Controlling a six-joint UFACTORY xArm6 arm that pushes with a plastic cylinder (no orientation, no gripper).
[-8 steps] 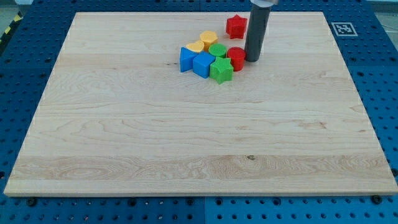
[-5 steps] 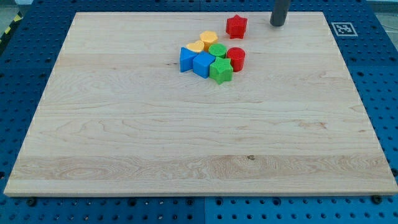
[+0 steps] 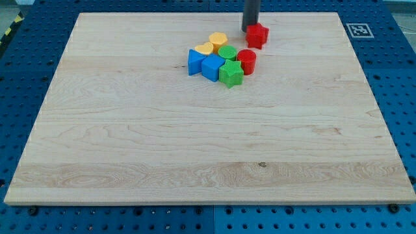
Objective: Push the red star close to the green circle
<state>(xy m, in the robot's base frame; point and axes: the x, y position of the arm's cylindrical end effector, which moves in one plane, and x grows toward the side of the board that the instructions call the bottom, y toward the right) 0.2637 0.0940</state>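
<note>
The red star (image 3: 257, 36) lies near the view's top, right of centre on the wooden board (image 3: 130, 130). My tip (image 3: 250, 28) touches the star's upper left side. The green circle (image 3: 227, 52) sits in a cluster below and to the left of the star, a short gap away. A red cylinder (image 3: 246, 60) stands just right of the green circle, directly below the star.
The cluster also holds a green star (image 3: 231, 73), a blue cube (image 3: 212, 67), a blue triangle-like block (image 3: 195, 61), a yellow hexagon-like block (image 3: 218, 40) and a yellow block (image 3: 204, 49). A fiducial tag (image 3: 359, 30) marks the board's top right corner.
My tip went from beside the red cylinder up to the top right, then came left to the red star. The star has shifted right and slightly down.
</note>
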